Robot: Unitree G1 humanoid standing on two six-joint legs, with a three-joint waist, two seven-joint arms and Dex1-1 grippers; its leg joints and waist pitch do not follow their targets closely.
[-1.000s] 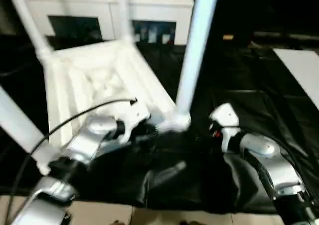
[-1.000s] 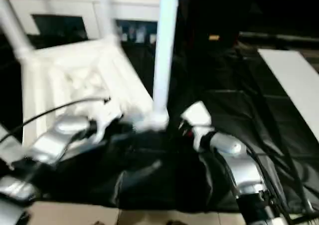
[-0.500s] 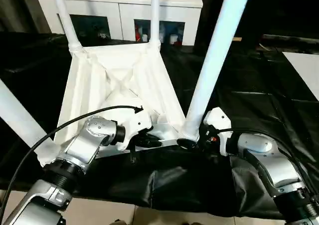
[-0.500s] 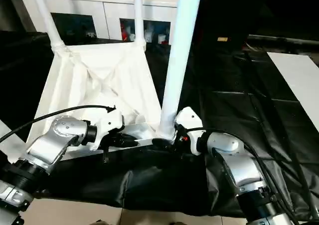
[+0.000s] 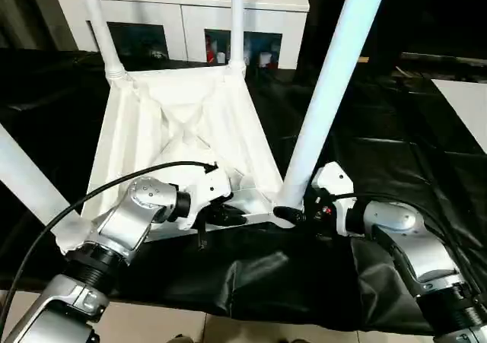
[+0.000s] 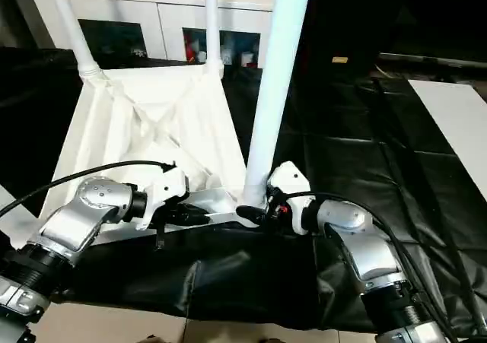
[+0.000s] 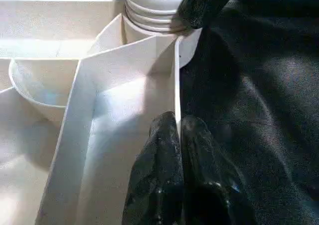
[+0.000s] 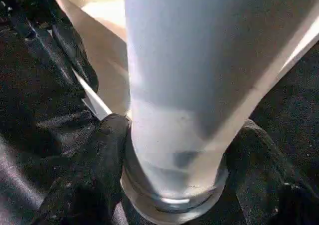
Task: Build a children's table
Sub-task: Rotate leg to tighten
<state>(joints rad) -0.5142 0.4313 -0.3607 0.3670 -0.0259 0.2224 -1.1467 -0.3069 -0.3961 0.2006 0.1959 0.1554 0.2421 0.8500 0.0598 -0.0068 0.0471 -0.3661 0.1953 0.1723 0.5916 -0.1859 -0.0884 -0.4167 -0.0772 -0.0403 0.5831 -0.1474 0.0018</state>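
In your head views the table [image 5: 179, 130] lies upside down on a black sheet [image 5: 380, 145], ribbed underside up, its legs standing out of the corner sockets. The near right leg [image 5: 327, 92] rises toward 12 o'clock from the corner at the middle of the picture. A white cabinet [image 5: 190, 20] stands behind, at 12 o'clock. Your left gripper [image 5: 228, 215] sits on the table's near rim, at 9 o'clock from that corner. Your right gripper [image 6: 255, 215] is at the foot of the near right leg, coming in from 3 o'clock.

In your left wrist view the left gripper [image 7: 178, 130] is pinched tight on the thin rim wall [image 7: 175, 85], one finger [image 7: 159, 150] on each side. Beyond it is the ribbed base of the leg [image 7: 149, 8], with a black finger [image 7: 199, 3] of the other gripper against it.

In your right wrist view the right gripper [image 8: 174, 155] is closed around the foot of the leg [image 8: 174, 85], a finger [image 8: 102, 155] against each side.
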